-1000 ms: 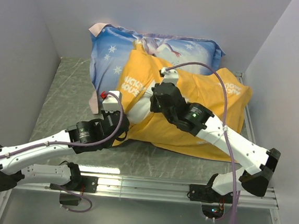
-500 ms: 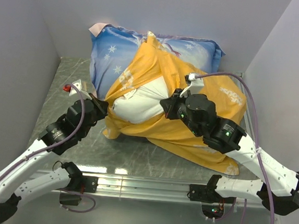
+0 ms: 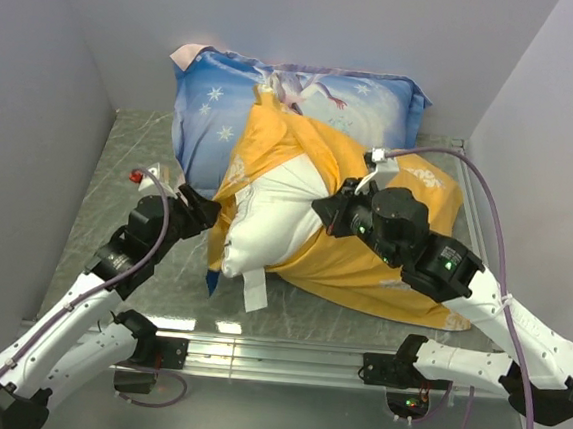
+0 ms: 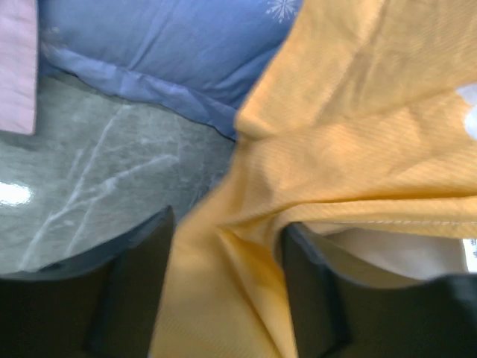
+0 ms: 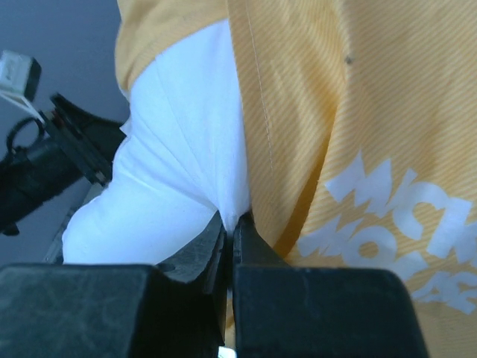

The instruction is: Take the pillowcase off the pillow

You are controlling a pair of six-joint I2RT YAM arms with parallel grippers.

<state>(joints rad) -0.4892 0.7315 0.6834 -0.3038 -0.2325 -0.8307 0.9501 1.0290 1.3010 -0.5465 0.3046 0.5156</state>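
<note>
We see the pillowcase [image 3: 372, 267] as a soft yellow-orange sheet with a fine ribbed weave and white block lettering. It is rumpled into loose folds and peeled back toward the right. The pillow [image 3: 266, 223] bulges out of its open left end, plump, plain white and creased. A small white tag [image 3: 254, 290] hangs at its near edge. Both lie mid-table on a grey marbled table [image 3: 110, 169]. Their far side leans on a light blue snowflake-print cushion [image 3: 215, 108] against the back wall.

The left gripper [image 4: 227, 239] sits at the case's left hem. Its dark fingers stand spread, with a slack ridge of yellow cloth running loose between them. Just beyond the right-hand finger, the pale pillow shows under the hem.

The right gripper [image 5: 232, 224] has its fingers pressed tightly together. Its tips meet right where the white pillow disappears under the yellow hem. The white creases run into the tips, so we take it to be nipping the pillow's skin, with the lettered case lying just beside it on the right.
</note>
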